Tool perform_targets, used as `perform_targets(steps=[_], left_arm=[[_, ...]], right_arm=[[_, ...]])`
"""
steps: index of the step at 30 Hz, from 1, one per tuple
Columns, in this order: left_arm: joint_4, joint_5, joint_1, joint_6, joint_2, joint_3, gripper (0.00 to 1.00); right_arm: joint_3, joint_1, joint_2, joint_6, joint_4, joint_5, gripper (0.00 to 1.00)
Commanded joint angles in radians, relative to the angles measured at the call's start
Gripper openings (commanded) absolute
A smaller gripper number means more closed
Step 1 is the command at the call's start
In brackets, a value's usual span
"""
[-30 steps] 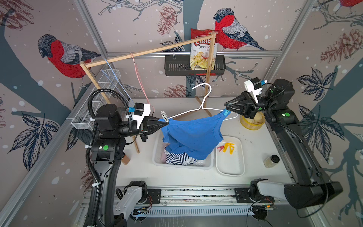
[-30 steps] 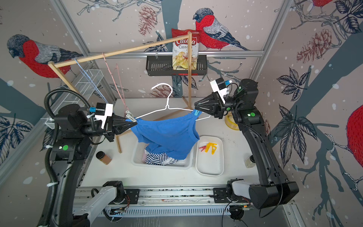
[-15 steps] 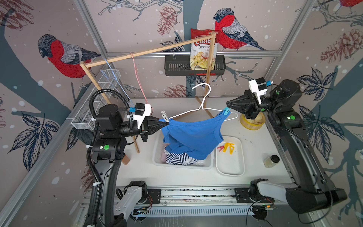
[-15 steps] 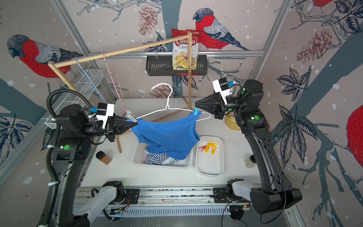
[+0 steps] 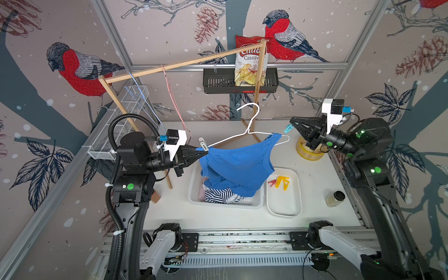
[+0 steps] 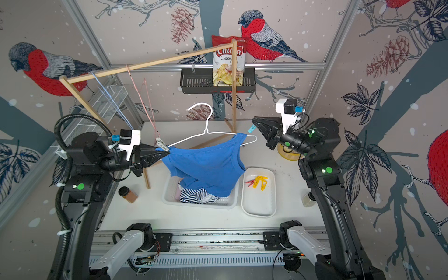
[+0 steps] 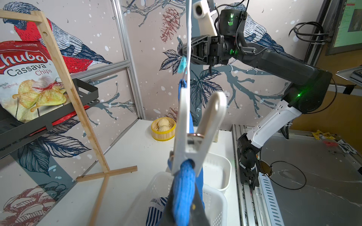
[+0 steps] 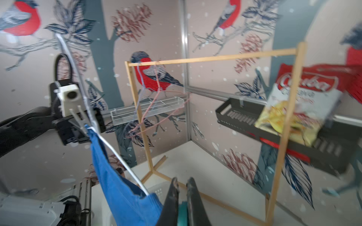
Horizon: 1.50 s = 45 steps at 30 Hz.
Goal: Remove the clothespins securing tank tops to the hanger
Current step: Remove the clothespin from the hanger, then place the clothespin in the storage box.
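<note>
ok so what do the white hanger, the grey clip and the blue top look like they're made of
white hanger: thin wire, likely metal under a smooth white coating; it holds sharp bends.
grey clip: moulded plastic by the look, matte, with a metal spring ring at the hinge.
blue top: soft knit cloth, maybe cotton; matte, drapes and bunches in folds.

The tank top [image 5: 237,167] is blue, the hanger [image 5: 228,139] white, one clothespin [image 5: 288,128] teal.
</note>
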Motion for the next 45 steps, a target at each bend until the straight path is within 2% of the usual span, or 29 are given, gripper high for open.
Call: perform_targets(steps=[1,6,11,17,23,28,35,42,45], left_arm=[[0.087,-0.011,-0.003,-0.036,-0.007,-0.012,0.00],[0.102,-0.012,-0.003,-0.047,-0.006,-0.018,0.00],[0.103,-0.013,-0.004,-0.047,-0.007,-0.017,0.00],[0.103,-0.025,-0.013,-0.051,-0.011,-0.026,0.00],[0.130,-0.032,-0.020,-0.079,-0.025,-0.041,0.00],[0.149,-0.042,-0.028,-0.093,-0.032,-0.052,0.00],[0.181,-0.073,-0.043,-0.115,-0.036,-0.084,0.00],[0.174,-0.082,-0.057,-0.104,-0.037,-0.087,0.00],[0.158,-0.098,-0.060,-0.095,-0.037,-0.088,0.00]], right_arm=[[-0.125,0.001,-0.123,0.101,-0.035,0.278,0.00],[-0.242,0.000,-0.279,0.158,-0.103,0.338,0.00],[-0.279,0.001,-0.290,0.142,-0.201,0.392,0.00],[-0.374,0.004,-0.264,0.151,-0.188,0.448,0.00],[-0.504,0.036,-0.217,0.227,-0.161,0.507,0.00],[-0.614,0.099,-0.180,0.328,-0.158,0.669,0.00],[-0.764,0.105,-0.114,0.393,-0.108,0.702,0.00],[-0.815,0.108,-0.020,0.400,-0.073,0.701,0.00],[-0.835,0.107,0.016,0.401,-0.040,0.703,0.04]])
